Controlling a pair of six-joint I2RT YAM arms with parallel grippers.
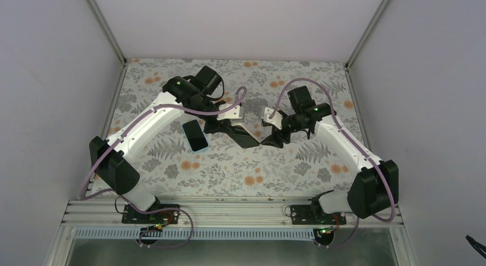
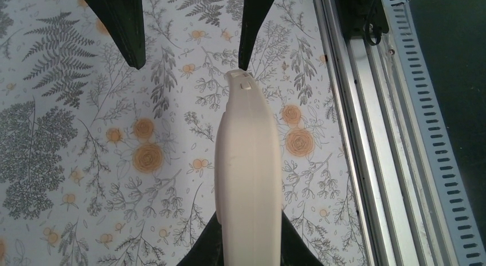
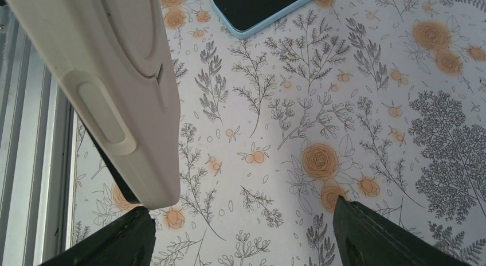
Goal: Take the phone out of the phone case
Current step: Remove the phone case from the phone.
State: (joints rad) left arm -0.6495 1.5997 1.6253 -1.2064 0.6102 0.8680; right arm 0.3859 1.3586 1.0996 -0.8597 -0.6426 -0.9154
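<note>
My left gripper (image 2: 249, 226) is shut on the cream phone case (image 2: 247, 157) and holds it edge-up above the floral table. The case also shows at the upper left of the right wrist view (image 3: 114, 88). The phone (image 1: 195, 134), dark screen up with a light blue rim, lies flat on the table to the left of the case, out of it; its end shows in the right wrist view (image 3: 258, 8). My right gripper (image 3: 240, 206) is open and empty, with the case's far end beside its left finger (image 3: 114, 243). In the top view both grippers, left (image 1: 245, 137) and right (image 1: 269, 140), meet at the table's middle.
An aluminium rail (image 2: 367, 134) runs along the near table edge, well away from the case. White enclosure walls stand at the left, right and back (image 1: 240, 25). A floral cloth (image 1: 229, 168) covers the table.
</note>
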